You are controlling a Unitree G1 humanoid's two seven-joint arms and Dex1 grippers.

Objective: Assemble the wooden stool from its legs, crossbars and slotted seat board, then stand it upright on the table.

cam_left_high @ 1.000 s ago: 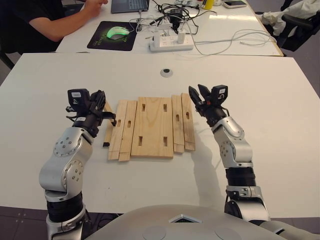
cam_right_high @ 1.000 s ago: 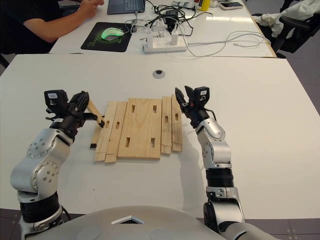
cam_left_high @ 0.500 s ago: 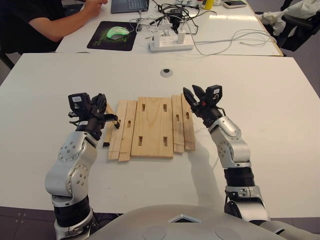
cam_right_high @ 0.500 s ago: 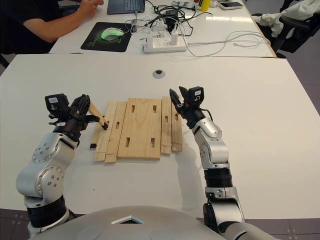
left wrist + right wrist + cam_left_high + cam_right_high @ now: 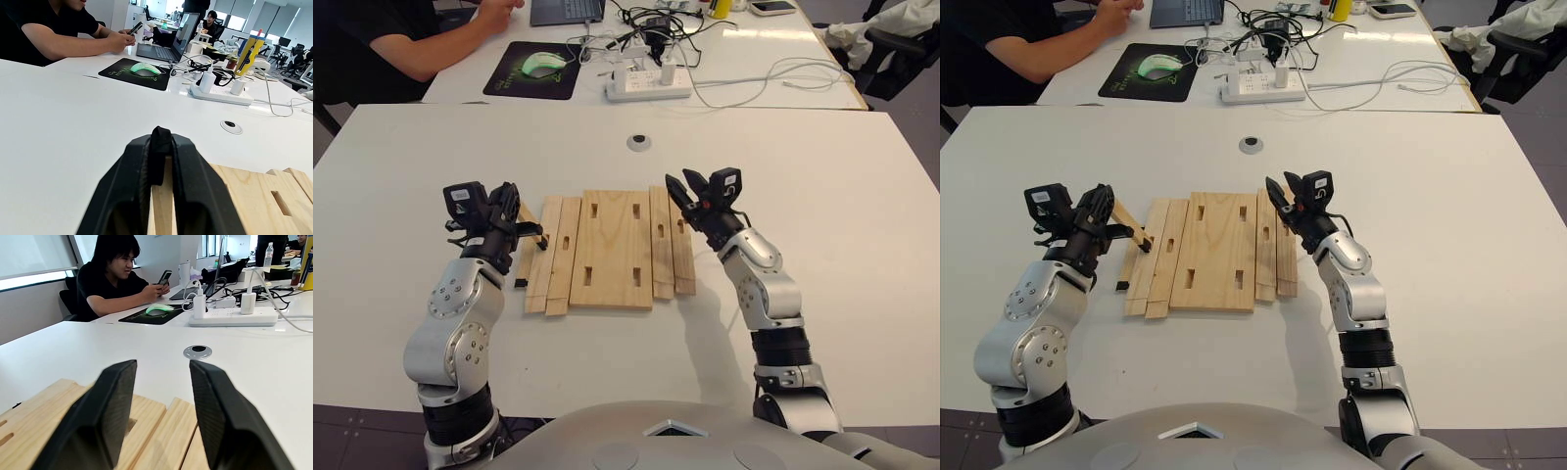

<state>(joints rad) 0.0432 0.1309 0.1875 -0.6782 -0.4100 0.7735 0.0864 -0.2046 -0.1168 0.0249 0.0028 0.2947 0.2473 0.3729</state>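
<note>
One thin crossbar [image 5: 164, 205] is pinched between the closed fingers of the left gripper [image 5: 160, 139]. It is held at a slant just left of the board [image 5: 612, 250] and above the outer of the two left planks [image 5: 553, 259]. Those planks lie flat on the table [image 5: 822, 196], side by side and touching the board's left edge. The board lies flat too, slots facing up.

Two right planks [image 5: 671, 245] lie against the board's right edge. The right gripper [image 5: 161, 367] hovers over their far end with its fingers spread wide, holding and touching nothing.

To my eye this is all light, dry, stiff pine, not slippery. The crossbar looks slim enough to twist in a pinch, so a grip near its middle seems safest. The planks would best be taken across their long edges. The board looks too wide to span, so an edge near a corner seems the place to grip it.
</note>
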